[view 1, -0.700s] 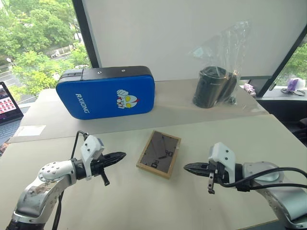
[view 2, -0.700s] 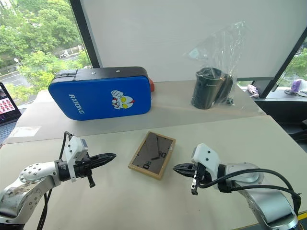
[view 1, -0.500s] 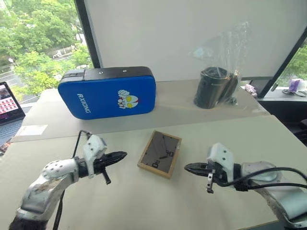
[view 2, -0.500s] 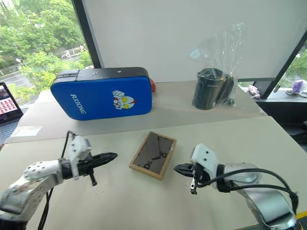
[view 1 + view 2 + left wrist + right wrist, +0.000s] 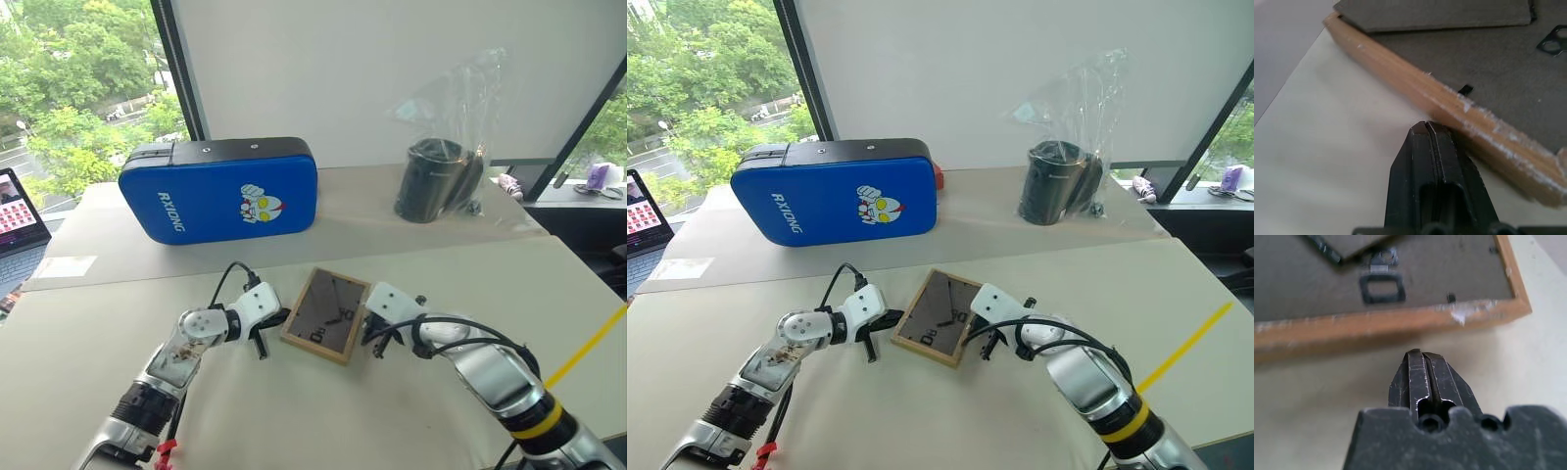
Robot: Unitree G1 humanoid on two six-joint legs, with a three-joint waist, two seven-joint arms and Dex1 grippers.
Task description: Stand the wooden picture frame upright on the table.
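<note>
Table [image 5: 411, 411] of plain beige is seen carrying the wooden picture frame [image 5: 326, 314], which lies flat with its dark grey-brown back turned upward, near the middle of the near tabletop. Black marks and a fold-out stand are visible on that back. The frame is flanked by both arms. The left gripper [image 5: 277, 319] is pressed together, finger against finger, with nothing held between them; its tips are placed at the frame's left long edge, and in the left wrist view the tips [image 5: 1422, 128] are seen right up against the light-wood rail, though actual contact cannot be confirmed. The right gripper [image 5: 369, 331] is likewise fully closed on nothing, and it is set just beside the frame's right edge; in the right wrist view a narrow strip of bare table is seen between its tips [image 5: 1419, 354] and the wood.

Behind the frame, on a second tabletop, a blue padded case [image 5: 218, 188] is stood on its long side. To its right, a dark cylindrical object in a clear plastic bag [image 5: 436, 176] is placed. A laptop [image 5: 18, 207] is seen at the far left.
</note>
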